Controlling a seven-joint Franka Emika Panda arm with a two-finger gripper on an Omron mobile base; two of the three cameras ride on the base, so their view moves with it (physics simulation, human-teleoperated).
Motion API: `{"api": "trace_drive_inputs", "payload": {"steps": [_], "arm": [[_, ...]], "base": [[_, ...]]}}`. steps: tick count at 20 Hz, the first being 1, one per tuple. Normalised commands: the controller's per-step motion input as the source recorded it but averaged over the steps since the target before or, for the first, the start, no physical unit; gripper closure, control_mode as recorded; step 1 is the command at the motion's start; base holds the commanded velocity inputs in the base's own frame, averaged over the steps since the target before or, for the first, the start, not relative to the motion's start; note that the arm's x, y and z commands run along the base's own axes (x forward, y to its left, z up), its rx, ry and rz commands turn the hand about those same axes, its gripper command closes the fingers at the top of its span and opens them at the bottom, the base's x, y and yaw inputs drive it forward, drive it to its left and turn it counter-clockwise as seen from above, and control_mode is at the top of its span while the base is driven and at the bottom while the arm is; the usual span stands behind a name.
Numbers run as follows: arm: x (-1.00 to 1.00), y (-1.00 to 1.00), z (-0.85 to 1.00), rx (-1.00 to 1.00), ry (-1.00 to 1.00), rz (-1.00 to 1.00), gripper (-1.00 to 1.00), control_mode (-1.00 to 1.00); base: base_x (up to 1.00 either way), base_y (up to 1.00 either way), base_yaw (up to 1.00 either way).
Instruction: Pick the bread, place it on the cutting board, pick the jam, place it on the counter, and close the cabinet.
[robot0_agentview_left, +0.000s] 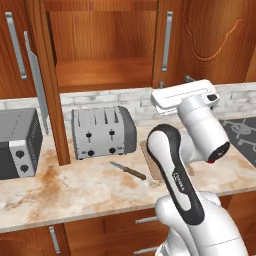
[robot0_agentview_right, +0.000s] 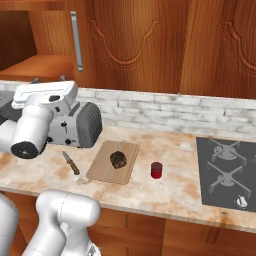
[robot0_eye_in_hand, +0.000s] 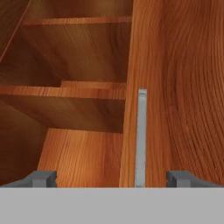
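A wooden kitchen with a marbled stone counter (robot0_agentview_right: 165, 192). The tool (robot0_eye_in_hand: 111, 178) is wide and holds nothing, facing the open reddish-brown wall cabinet (robot0_eye_in_hand: 78, 105) beside its silver bar handle (robot0_eye_in_hand: 141, 135). Below, the dark lumpy bread (robot0_agentview_right: 118, 159) sits on the light wooden cutting board (robot0_agentview_right: 102, 170). The small red jam jar (robot0_agentview_right: 157, 170) stands just beside it on the counter.

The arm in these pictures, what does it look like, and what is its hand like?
A glossy white arm of rounded, tube-like segments with dark grey-black bands at the joints. Its hand is a flat white block with two small dark grey fingertips.
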Motion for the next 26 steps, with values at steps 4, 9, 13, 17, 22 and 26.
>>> {"api": "trace_drive_inputs", "payload": {"steps": [4, 9, 13, 17, 22, 26], "arm": [[-0.73, 0.35, 0.16, 0.0, 0.03, -0.13, -1.0, -1.0], [-0.63, 0.28, 0.16, 0.0, 0.04, -0.11, -1.0, -1.0], [-0.43, 0.24, 0.14, 0.0, 0.03, -0.06, -1.0, -1.0], [-0.26, 0.24, 0.06, 0.0, 0.05, 0.0, -1.0, -1.0], [-0.37, 0.18, 0.0, 0.0, 0.02, 0.0, -1.0, -1.0], [-0.54, 0.18, 0.0, 0.0, 0.02, 0.0, -1.0, -1.0]], "base": [[0.0, 0.0, 0.0], [0.0, 0.0, 0.0], [0.0, 0.0, 0.0], [0.0, 0.0, 0.0], [0.0, 0.0, 0.0], [0.0, 0.0, 0.0]]}}
